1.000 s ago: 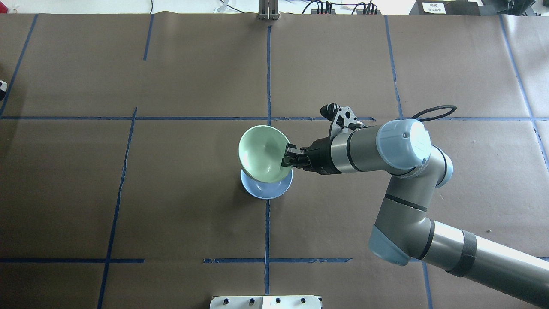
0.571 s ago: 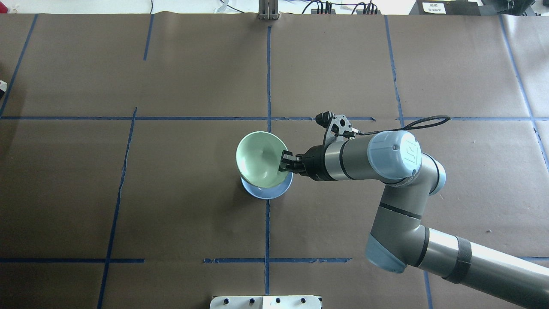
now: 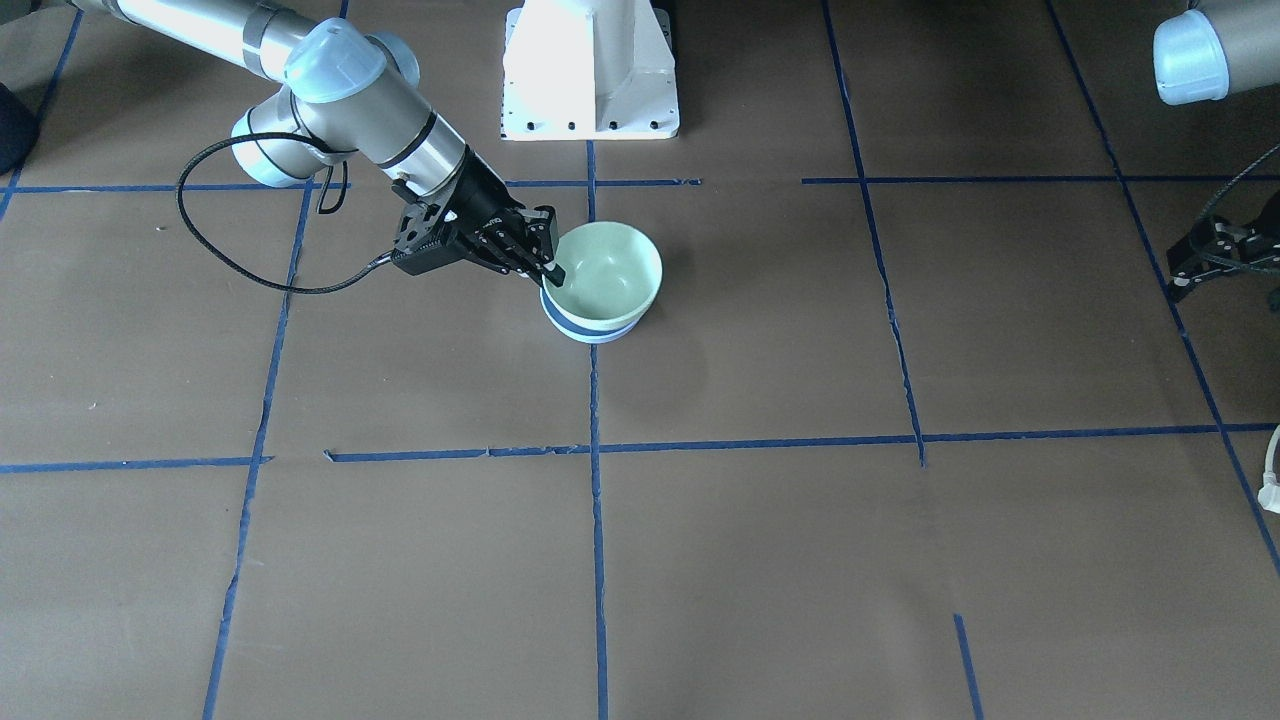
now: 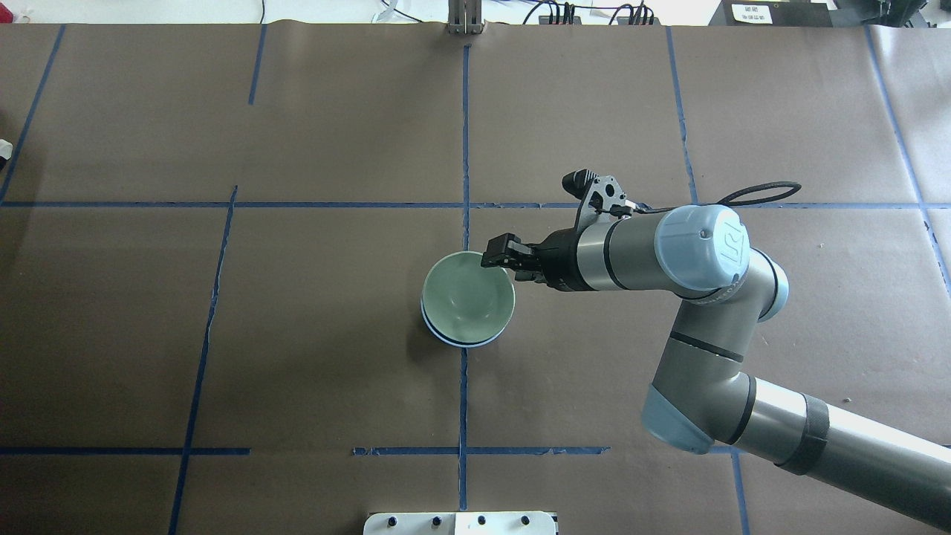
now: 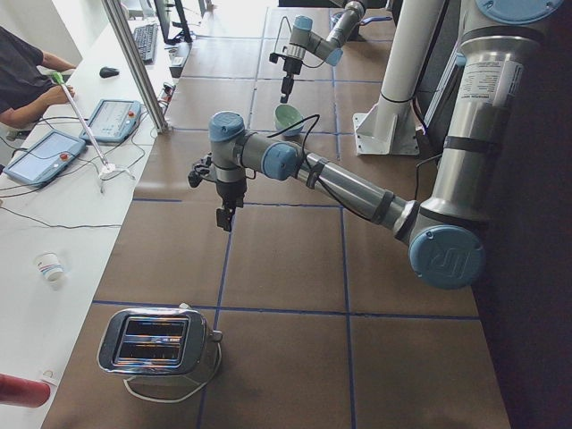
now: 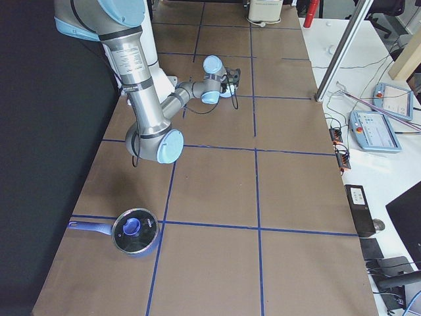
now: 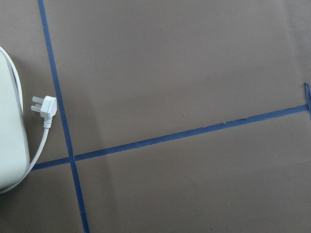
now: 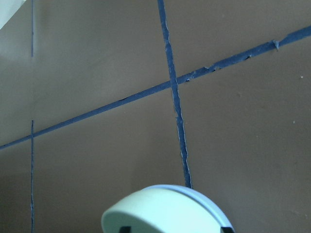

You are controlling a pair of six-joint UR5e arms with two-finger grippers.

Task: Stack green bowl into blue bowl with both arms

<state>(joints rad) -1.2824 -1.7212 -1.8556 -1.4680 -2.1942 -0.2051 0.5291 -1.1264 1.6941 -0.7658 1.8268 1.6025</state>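
At the rim of the green bowl (image 4: 464, 301), the right claw (image 4: 496, 261) slants downward, seemingly spread.

Table (image 4: 297, 334): brown-papered, gridded with blue tape (image 4: 223, 204). Directly on it: blue bowl (image 3: 592, 333) near centre, over a tape line; white pedestal (image 3: 590, 70) at robot side; toaster (image 5: 154, 342) and loose plug (image 7: 44, 107) at left end; lidded saucepan (image 6: 135, 232) at right end.

The blue bowl (image 3: 592, 330) sits almost wholly hidden under the green bowl (image 3: 605, 270), showing only a thin band. The right gripper (image 4: 496, 255) has its fingertips (image 8: 125, 229) cut off by the wrist view's bottom edge, either side of the green bowl. Well apart from the green bowl, the left gripper (image 3: 1215, 255) is clipped by the front view's edge, and how its jaws stand is unreadable.
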